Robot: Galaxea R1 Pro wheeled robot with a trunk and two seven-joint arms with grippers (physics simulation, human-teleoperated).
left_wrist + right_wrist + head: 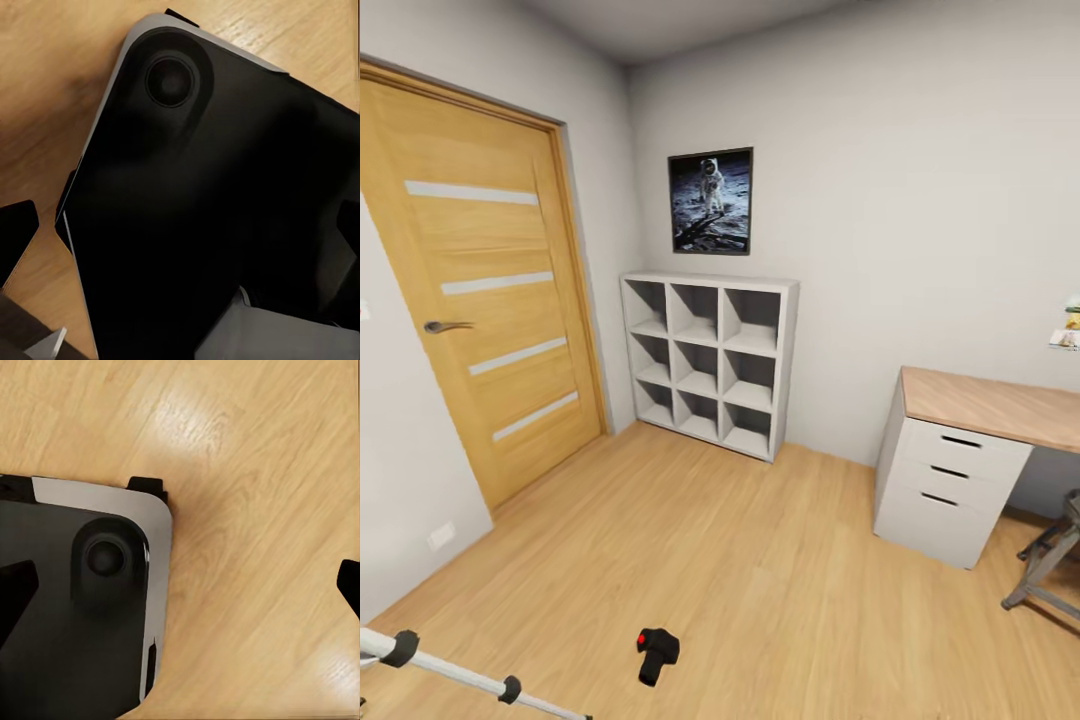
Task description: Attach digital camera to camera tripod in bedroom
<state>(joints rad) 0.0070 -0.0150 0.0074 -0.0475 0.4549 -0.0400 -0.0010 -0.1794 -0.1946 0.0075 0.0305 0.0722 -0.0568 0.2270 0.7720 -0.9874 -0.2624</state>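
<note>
Our left hand (30, 292) and right hand (180, 585) hung low over the light wood floor (780, 580) beside our own black base (67, 622), each showing dark fingertip edges set wide apart with nothing between them. Beyond them, the digital camera (657, 654) lay on the floor just ahead of us, red dot up, with a silver leg of the camera tripod (455, 672) slanting across the near left corner, near but apart from it. Farther off stood the oak door (480, 300), the grey cube shelf (710, 360) and the desk (990, 405); we judged ourselves at the approach step, the next move calling for a reach down to grasp the camera.
</note>
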